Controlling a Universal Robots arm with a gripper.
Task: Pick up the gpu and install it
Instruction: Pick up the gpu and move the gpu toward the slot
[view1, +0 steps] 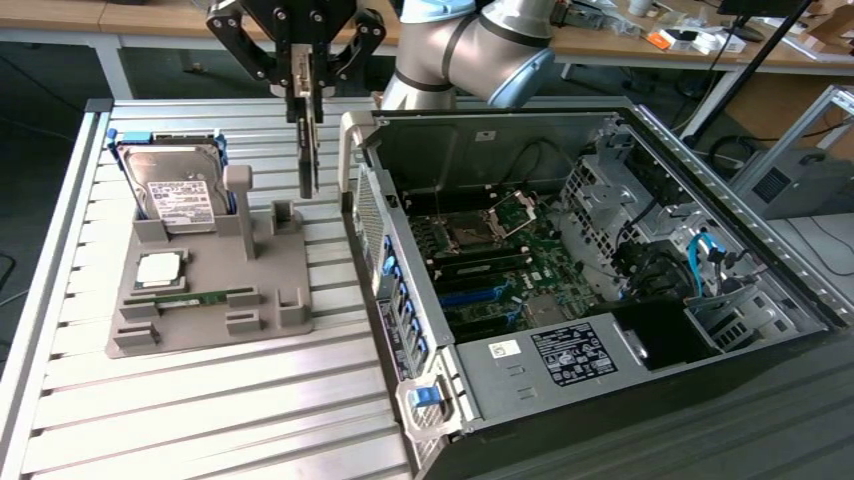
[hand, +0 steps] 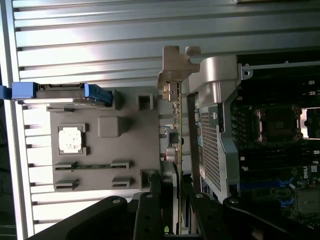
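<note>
The gpu (view1: 307, 140) is a thin dark card seen edge-on, hanging upright in the air above the grey fixture's right end. My gripper (view1: 302, 85) is shut on its upper part. In the wrist view the gpu (hand: 175, 120) runs as a narrow strip from my gripper (hand: 172, 192) out to its silver-tan bracket (hand: 176, 62). It hangs between the grey fixture (hand: 105, 135) and the open computer case (hand: 220, 140). The motherboard (view1: 494, 260) lies exposed inside the case (view1: 587, 250).
A silver hard drive (view1: 180, 190) in a blue frame stands upright in the grey fixture (view1: 207, 290). A CPU (view1: 160, 267) and a green RAM stick (view1: 200, 296) lie on that fixture. The case's side wall (view1: 374, 200) rises close beside the card.
</note>
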